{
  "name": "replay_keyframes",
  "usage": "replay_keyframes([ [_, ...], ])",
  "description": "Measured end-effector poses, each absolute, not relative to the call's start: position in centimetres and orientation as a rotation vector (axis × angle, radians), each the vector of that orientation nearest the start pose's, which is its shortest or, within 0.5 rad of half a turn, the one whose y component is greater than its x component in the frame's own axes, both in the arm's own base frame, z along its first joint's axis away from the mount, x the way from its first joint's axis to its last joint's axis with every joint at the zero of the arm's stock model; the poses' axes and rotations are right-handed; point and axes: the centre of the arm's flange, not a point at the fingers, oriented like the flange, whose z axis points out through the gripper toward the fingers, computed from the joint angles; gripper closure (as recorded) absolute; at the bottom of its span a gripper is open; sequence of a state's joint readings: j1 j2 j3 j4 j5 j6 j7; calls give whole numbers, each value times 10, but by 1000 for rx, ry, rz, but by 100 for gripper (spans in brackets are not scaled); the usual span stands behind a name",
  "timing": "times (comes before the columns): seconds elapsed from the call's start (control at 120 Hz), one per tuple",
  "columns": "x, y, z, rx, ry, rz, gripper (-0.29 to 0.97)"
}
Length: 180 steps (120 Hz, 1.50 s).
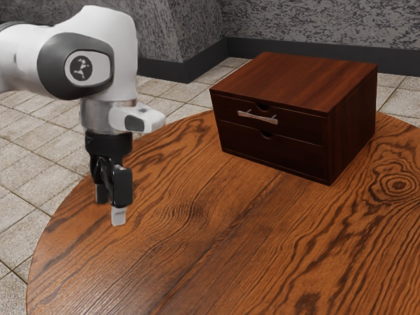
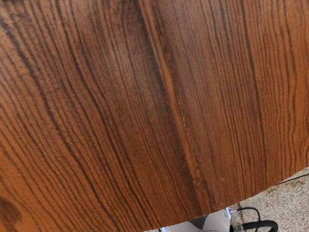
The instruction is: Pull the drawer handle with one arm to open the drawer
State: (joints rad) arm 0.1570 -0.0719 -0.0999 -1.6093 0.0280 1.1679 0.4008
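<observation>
A dark wooden cabinet (image 1: 298, 105) with two drawers stands at the back right of the round table (image 1: 230, 236). Its upper drawer (image 1: 269, 119) carries a thin metal handle (image 1: 257, 117) and sits flush with the cabinet front. My gripper (image 1: 109, 205) hangs over the table near the exterior view's left, far from the handle and pointing down. Its fingers (image 1: 119, 214) stand apart with nothing between them. Bare wood grain (image 2: 145, 111) lies under my hand in the wrist view.
The lower drawer (image 1: 266, 143) has only a small notch at its top edge. The table's rim (image 2: 270, 186) runs close to my hand, with tiled floor (image 1: 39, 164) beyond it. Bare tabletop stretches between gripper and cabinet.
</observation>
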Motion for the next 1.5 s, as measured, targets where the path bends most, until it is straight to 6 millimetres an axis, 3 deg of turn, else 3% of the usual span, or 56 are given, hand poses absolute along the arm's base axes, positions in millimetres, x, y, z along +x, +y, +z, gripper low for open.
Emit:
replay_keyframes([
  [0.075,498,38,623,-3084,628,383,0],
  [0.217,531,25,649,-2965,873,106,0],
  [0.358,595,27,669,-2807,1158,-93,0],
  [0.475,662,44,653,-2675,1366,-202,1],
  [0.642,706,32,629,-2460,1628,-314,17],
  [0.917,753,25,592,-2202,1871,-486,39],
  [1.183,771,46,583,-2022,1930,-601,45],
  [1.5,787,50,564,-1877,1984,-669,47],
])
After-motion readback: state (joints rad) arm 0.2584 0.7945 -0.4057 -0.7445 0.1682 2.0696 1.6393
